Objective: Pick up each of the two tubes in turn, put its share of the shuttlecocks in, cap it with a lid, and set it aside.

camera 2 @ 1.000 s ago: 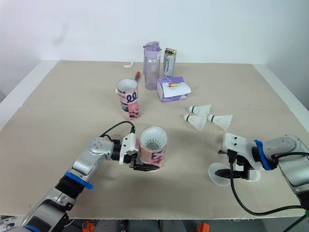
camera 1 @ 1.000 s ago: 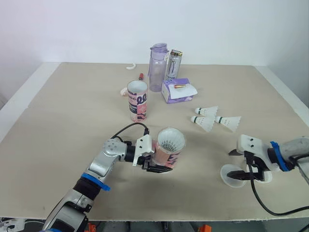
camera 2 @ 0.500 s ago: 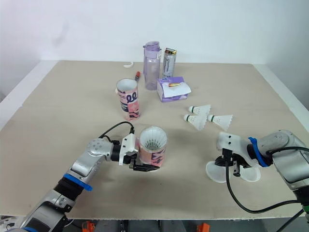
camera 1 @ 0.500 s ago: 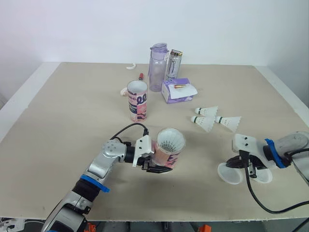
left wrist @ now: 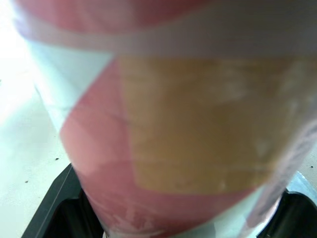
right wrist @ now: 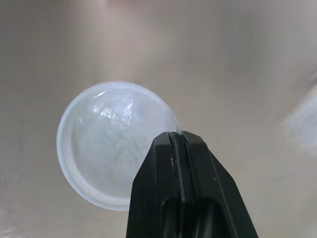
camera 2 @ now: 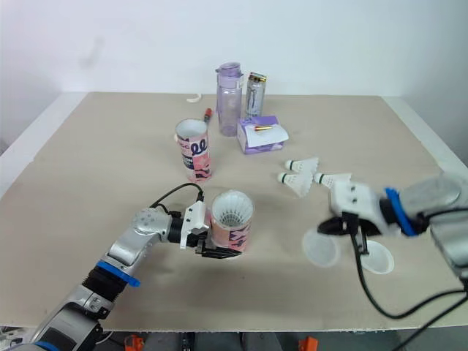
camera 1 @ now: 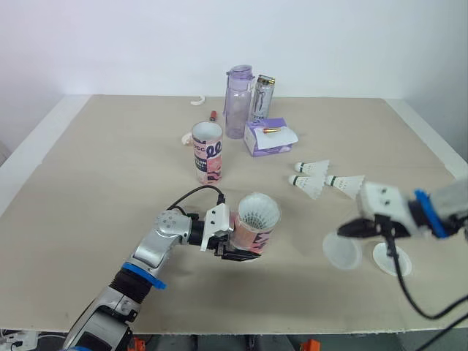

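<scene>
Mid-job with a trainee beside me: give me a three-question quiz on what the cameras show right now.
1. True or false: the right gripper has its fingers shut on a lid.
2. How many loose shuttlecocks lie on the table? A two, B three, C six.
3. Fill in: the left gripper grips a pink ____ with shuttlecock feathers showing inside.
Key: 1 true. 2 B. 3 tube.
</scene>
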Robot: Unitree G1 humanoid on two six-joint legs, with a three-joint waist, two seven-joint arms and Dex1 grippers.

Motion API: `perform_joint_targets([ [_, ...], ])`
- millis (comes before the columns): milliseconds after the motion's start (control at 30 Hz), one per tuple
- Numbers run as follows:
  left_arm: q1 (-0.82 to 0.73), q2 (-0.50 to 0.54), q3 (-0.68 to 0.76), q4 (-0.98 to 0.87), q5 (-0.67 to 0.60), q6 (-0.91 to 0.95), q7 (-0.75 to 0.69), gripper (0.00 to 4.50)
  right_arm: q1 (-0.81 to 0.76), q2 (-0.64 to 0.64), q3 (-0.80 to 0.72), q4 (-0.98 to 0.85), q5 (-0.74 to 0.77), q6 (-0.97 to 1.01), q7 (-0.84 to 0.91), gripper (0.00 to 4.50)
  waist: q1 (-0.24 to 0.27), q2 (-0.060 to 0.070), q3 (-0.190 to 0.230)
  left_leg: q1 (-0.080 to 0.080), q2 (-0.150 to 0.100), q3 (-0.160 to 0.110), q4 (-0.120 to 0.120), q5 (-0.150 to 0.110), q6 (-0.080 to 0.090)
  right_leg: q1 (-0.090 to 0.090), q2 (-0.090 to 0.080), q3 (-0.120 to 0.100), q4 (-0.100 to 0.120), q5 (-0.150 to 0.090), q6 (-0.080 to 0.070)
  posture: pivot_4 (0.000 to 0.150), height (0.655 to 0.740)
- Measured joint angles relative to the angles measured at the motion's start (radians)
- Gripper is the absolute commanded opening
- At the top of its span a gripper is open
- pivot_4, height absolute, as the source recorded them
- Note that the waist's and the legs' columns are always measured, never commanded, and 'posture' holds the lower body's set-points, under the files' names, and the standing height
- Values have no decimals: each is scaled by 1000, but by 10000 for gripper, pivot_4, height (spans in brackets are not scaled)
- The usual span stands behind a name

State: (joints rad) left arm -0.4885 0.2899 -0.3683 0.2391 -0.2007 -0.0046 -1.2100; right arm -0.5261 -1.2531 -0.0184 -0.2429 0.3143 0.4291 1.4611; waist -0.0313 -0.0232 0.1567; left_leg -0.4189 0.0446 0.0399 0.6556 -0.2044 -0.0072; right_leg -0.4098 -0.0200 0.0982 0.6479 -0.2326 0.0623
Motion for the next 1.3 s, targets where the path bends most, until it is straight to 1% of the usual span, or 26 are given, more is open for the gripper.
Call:
perform_joint_targets([
  [33,0,-1,-2,1,0,0,0,33102,-7,-2,-3,-4,2,-1,1,322,1,-2,0,0,0,-1,0,0,0,0,0,-1,0,0,0,1500,7400],
  [67,0,0,-2,7,-1,-2,0,33102,-60,2,19,-6,10,3,19,322,2,-4,-1,0,1,-1,0,0,0,0,0,-2,0,-1,-1,1500,7400],
  [133,-7,1,-3,15,-1,-8,-2,33102,-166,35,54,-6,32,15,41,322,1,-2,-1,-1,0,2,0,0,0,-1,-2,-1,0,0,-2,1500,7400],
  [167,-14,4,-2,21,-1,-12,-3,33102,-259,75,84,-7,48,34,52,322,-2,0,-1,-1,0,3,0,0,0,-2,-2,0,0,0,-1,1500,7400],
  [267,-27,2,-8,35,0,-16,-3,33102,-424,148,139,-18,81,75,71,322,-4,0,-1,-2,1,3,0,0,0,-2,-2,-1,0,0,-1,1500,7400],
  [367,-29,0,-13,38,0,-17,-1,33102,-518,221,196,-29,98,103,82,322,-3,-1,-1,-3,1,2,0,0,0,-3,-3,-2,-1,0,-2,1500,7400],
  [533,-30,-1,-12,37,-2,-10,-1,33102,-542,302,280,-24,79,97,84,322,-3,-1,-1,-4,1,4,-1,0,0,-4,-3,-1,0,0,-2,1500,7400],
  [633,-30,0,-11,33,-3,4,0,33102,-542,325,308,-16,53,74,84,322,-3,-1,-1,-4,1,4,0,0,0,-5,-3,-1,0,1,-3,1500,7400],
  [767,-29,2,-9,21,-4,26,1,33102,-542,348,351,38,-19,-7,84,322,-4,-2,-1,-4,1,4,0,0,0,-5,-3,-1,0,1,-3,1500,7400],
  [933,-29,4,-9,15,-4,34,2,33102,-542,388,362,80,-52,-60,84,322,-4,-2,-1,-4,1,4,-1,0,0,-5,-2,-1,0,1,-3,1500,7400],
  [1300,-21,4,-9,8,-4,34,10,33102,-542,411,362,81,-63,-69,87,322,-4,-1,-1,-4,1,5,-1,0,0,-5,-2,0,0,1,-3,1500,7400],
])
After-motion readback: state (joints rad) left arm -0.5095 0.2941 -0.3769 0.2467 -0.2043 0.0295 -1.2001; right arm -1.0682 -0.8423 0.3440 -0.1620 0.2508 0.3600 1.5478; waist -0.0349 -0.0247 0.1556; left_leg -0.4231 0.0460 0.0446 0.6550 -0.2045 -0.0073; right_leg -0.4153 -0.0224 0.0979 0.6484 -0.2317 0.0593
